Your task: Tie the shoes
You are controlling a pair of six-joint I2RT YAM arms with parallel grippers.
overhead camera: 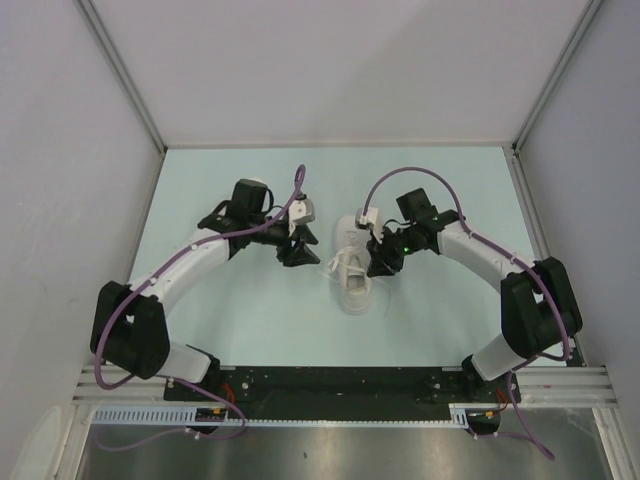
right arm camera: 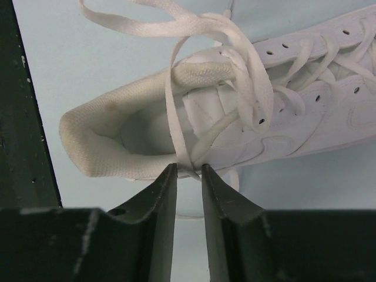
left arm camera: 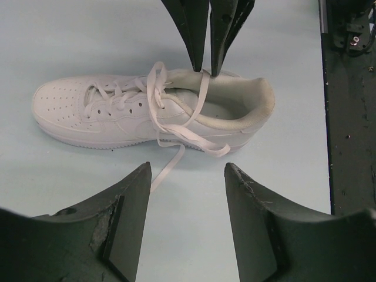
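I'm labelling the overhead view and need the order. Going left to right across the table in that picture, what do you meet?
left gripper → white shoe → right gripper, closed on a lace of that shoe

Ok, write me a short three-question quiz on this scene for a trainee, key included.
1. True or false: the left gripper is clamped on the shoe.
2. What does the right gripper pinch? A) the sole B) a lace C) the toe
3. Fill in: the top view shows ___ shoe(s) on the table.

Key: 1 false, its fingers are spread wide, short of the shoe; 2 B; 3 one.
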